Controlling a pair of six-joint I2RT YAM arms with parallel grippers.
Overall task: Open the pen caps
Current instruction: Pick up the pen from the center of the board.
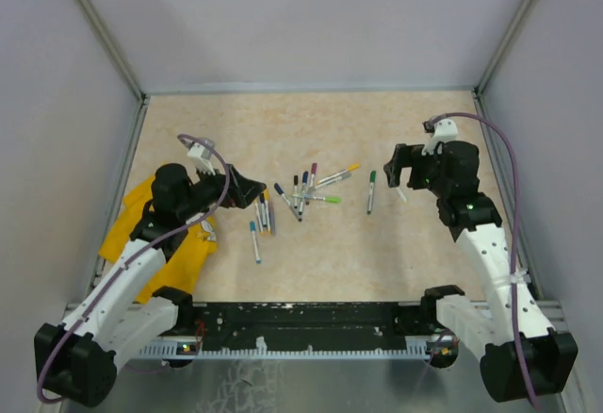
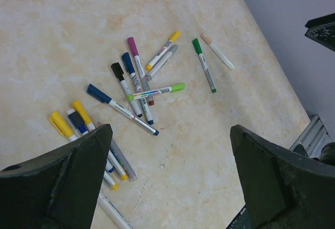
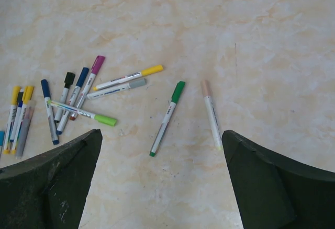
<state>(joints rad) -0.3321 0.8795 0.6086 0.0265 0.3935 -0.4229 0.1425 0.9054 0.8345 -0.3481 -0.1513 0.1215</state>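
Several slim pens lie capped in a loose pile [image 1: 303,191] at mid-table, also seen in the left wrist view [image 2: 138,85] and the right wrist view [image 3: 78,95]. A green-capped pen [image 1: 370,191] [image 3: 166,115] and a peach-capped pen [image 3: 211,113] [image 2: 217,51] lie apart to the right. Several more pens [image 2: 78,127] lie by my left gripper. I see no loose caps. My left gripper [image 1: 254,190] [image 2: 170,179] is open and empty, well above the table left of the pile. My right gripper [image 1: 396,179] [image 3: 162,182] is open and empty, just right of the green pen.
A yellow cloth [image 1: 141,239] lies under my left arm at the table's left edge. Grey walls close the table on three sides. A black rail [image 1: 301,319] runs along the near edge between the arm bases.
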